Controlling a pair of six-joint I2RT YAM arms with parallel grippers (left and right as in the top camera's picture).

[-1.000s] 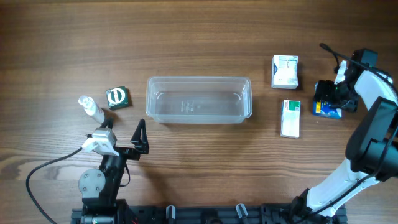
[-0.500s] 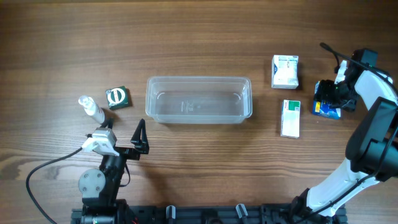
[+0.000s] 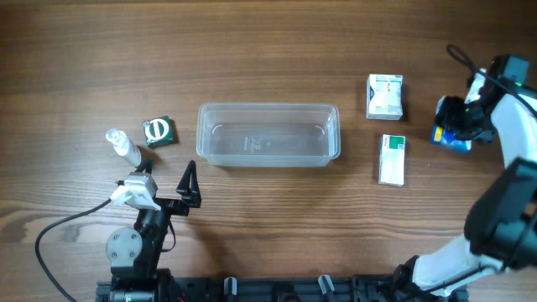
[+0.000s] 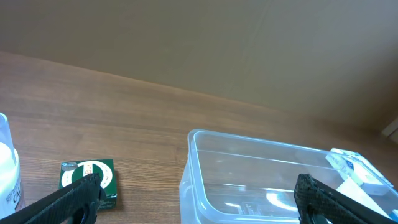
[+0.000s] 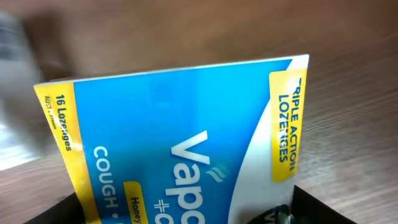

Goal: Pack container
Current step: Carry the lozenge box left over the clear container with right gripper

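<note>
**Packing barely begun: container empty, first box in the grip**

Container (image 3: 268, 134) sits near the middle of the table (image 3: 268, 50), long side running left to right, and nothing lies inside it. It is a clear plastic tub with rounded corners and a rolled rim. Its walls are transparent enough that the wood grain shows through the bottom. The left wrist view shows the same bare floor with only faint moulded marks.

By my reading the task is at its first pick. The right tool (image 3: 457, 124) is clenched on a blue and yellow lozenge box (image 3: 447, 137) at the far right edge, well apart from the tub. In the right wrist view that box (image 5: 180, 149) fills the frame with the blurred table behind it. It has cleared the table.

Everything else awaits packing:
- a white box with blue print (image 3: 385, 96), right of the tub
- a green and white box (image 3: 392, 158), just below the white one
- a small dark green box with a round emblem (image 3: 158, 131), left of the tub
- a small white bottle (image 3: 123, 147), standing beside the green box

The left tool (image 3: 191, 186) is released, its fingers spread wide, and it sits raised near its base, just below the tub's left corner, grasping nothing.
</note>
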